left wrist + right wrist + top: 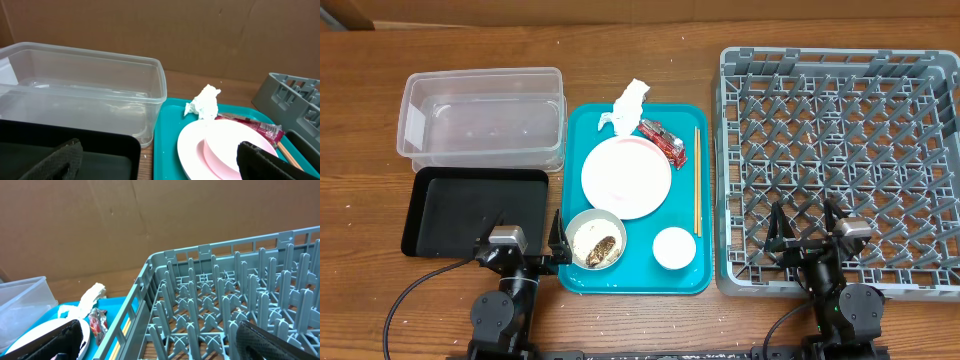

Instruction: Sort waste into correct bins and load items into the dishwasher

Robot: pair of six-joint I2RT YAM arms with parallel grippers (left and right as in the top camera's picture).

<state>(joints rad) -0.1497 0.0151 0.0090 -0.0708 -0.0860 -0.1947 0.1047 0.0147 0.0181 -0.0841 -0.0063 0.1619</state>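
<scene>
On the teal tray (578,130) lie a crumpled white tissue (628,106), a red-and-silver wrapper (663,140), a pale pink-white plate (626,177), a bowl (595,239) with rice and a brown scrap, a small white cup (674,248) and wooden chopsticks (696,180). The clear tub (483,117) and the black tray (475,210) stand at the left, the grey dish rack (840,165) at the right. My left gripper (530,246) is open and empty over the black tray's near right corner. My right gripper (803,229) is open and empty over the rack's near edge. The left wrist view shows the tub (80,95), tissue (204,103), plate (215,150) and wrapper (260,127).
The right wrist view shows the rack's pegs (225,305), the tissue (85,302) and the wrapper (97,322). A brown cardboard wall stands behind the wooden table (640,50).
</scene>
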